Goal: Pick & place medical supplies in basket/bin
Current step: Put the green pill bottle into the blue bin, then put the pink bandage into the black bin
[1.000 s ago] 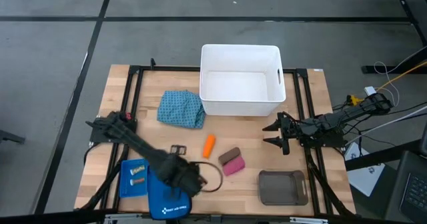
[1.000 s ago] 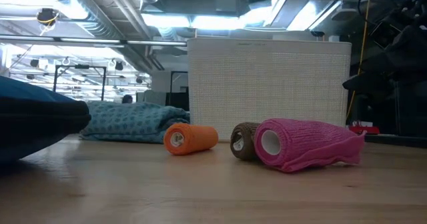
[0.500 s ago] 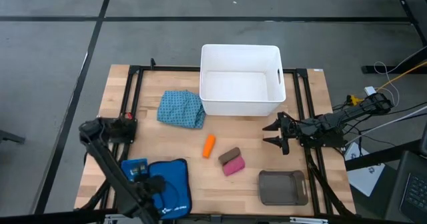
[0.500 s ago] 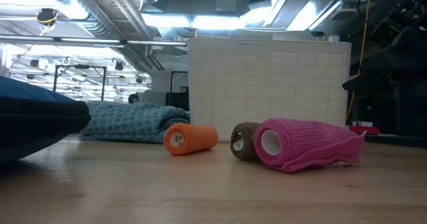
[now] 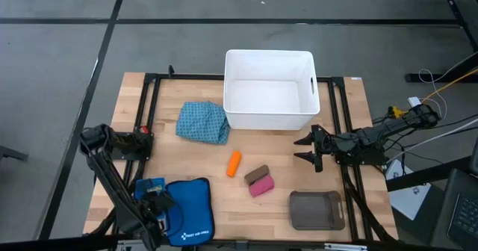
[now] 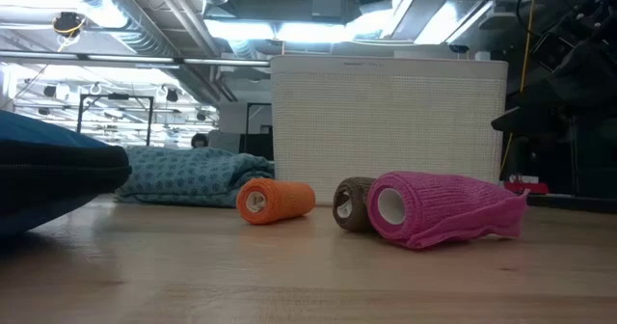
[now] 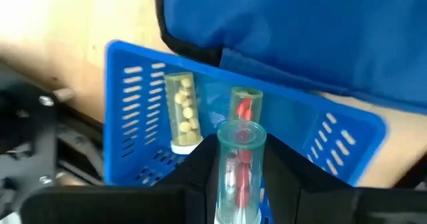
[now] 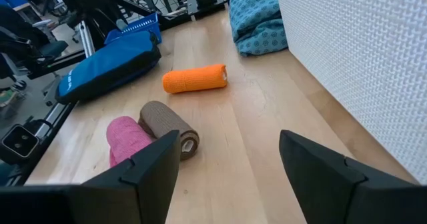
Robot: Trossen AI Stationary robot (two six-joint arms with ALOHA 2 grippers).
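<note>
Since a second ago the left arm has swung back from the middle of the desk [image 5: 351, 113] to its near left corner, and the left pincer [image 7: 239, 159] now sits over the small blue slotted tray [image 7: 133, 127], its fingers clamped on a clear vial [image 7: 238, 164] with red contents. Just beyond that pincer two more vials lie in the tray: one with yellowish tablets [image 7: 183, 111] and one with red contents [image 7: 245, 105]. The large blue zip pouch [image 5: 190, 217] lies right beside the tray, its edge overlapping the tray's far rim. The right pincer [image 5: 308, 148] waits at the desk's right side, its fingers spread apart and empty. Straight ahead of it lie the pink roll [image 8: 130, 139] and a brown roll [image 8: 169, 127] touching each other, with the orange roll [image 8: 195, 78] a little farther out and the teal patterned cloth bundle [image 8: 257, 17] beyond that, against the tub. The white tub [image 5: 269, 90] stands close beside the right pincer on its far side; nothing shows inside it, and all the supplies are outside it
</note>
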